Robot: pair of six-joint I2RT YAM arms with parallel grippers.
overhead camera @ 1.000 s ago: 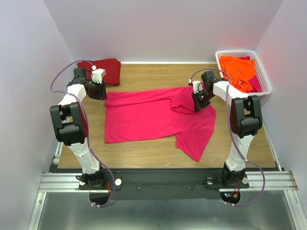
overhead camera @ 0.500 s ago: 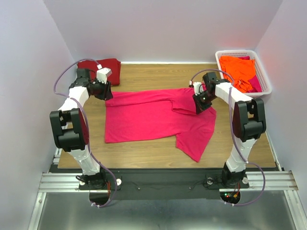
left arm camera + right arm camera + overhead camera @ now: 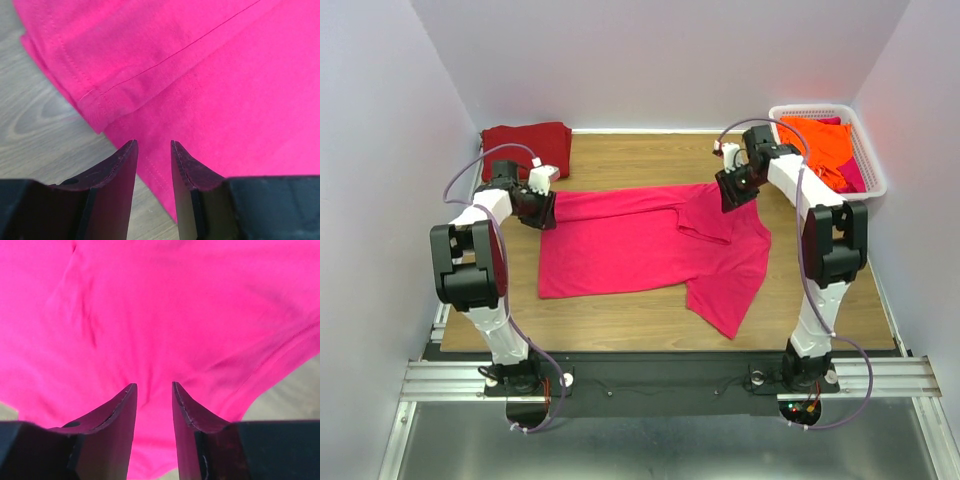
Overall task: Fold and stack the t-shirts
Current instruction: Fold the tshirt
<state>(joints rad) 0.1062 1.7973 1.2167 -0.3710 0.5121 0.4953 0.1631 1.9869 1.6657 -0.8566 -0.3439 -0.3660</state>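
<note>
- Found pink shirt point(image 3: 640, 240) spread across the middle of the tabletop point(image 3: 620, 160), long side running left to right.
- Noted it mostly flat, right part creased and folded over, one flap pointing toward the near edge on the right.
- Saw left claw point(image 3: 544, 208) low at the shirt's far-left corner, right at the cloth edge.
- Checked left wrist view: fingers point(image 3: 120, 170) a narrow slit apart, nothing pinched.
- Saw flat pink cloth and a strip of bare wood through that slit, stitched hem point(image 3: 95, 97) just ahead of the tips.
- Saw right claw point(image 3: 733, 190) at the shirt's far-right corner, over the creased part.
- Checked right wrist view: fingers point(image 3: 117, 410) likewise a narrow slit apart, blurred pink cloth filling nearly the whole view, creases running toward the slit.
- Could not tell whether pinching cloth there or only hanging just over it.
- Noted maroon shirt point(image 3: 528, 145) folded at the far-left corner of the tabletop, behind the left claw, apart from the pink shirt with bare wood between.
- Noted white basket point(image 3: 825, 108) at the far-right corner, beyond the right claw.
- Saw orange shirts point(image 3: 812, 140) heaped in the basket, a bit of pink-red cloth point(image 3: 853, 178) showing at its near side.
</note>
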